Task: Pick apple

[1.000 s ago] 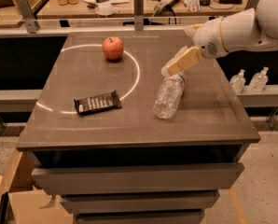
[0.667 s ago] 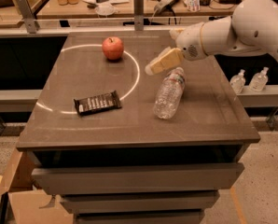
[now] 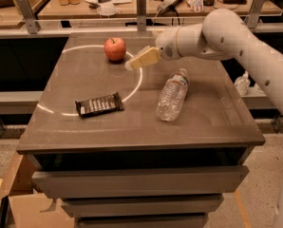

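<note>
Apple (image 3: 115, 49): sits at the far side of the tabletop (image 3: 203, 122), untouched and apart from the other items.
End effector (image 3: 134, 63): hovers just right of the apple, tip angled toward it, seemingly lining up a grasp; it is open.
Bottle (image 3: 172, 95): lies on its side, apparently out of the approach line.

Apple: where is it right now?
In the camera view the apple sits on the table near its far edge, left of centre; the gripper is just right of it.
</note>
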Available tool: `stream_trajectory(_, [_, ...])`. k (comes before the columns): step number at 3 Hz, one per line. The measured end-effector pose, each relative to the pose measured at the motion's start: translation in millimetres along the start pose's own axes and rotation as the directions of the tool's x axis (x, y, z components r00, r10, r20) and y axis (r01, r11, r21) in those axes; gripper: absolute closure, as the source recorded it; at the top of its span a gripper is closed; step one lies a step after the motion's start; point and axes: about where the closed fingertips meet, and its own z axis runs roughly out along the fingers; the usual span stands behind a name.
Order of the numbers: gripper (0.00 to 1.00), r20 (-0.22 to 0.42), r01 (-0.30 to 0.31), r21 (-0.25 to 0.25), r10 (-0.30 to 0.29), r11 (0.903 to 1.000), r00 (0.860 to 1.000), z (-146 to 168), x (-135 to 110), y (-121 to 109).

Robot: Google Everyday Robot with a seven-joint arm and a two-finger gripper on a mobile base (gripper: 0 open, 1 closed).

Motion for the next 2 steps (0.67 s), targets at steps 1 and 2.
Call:
stream_trajectory(1, [0.0,0.013,0.013,-0.011,-0.013,0.9999,1.0,36.8,3.7,-13.3])
stream_trajectory(2, [0.0,0.035,0.013,-0.008,-0.013,0.9999,0.999,77.4,3.6,-28.6])
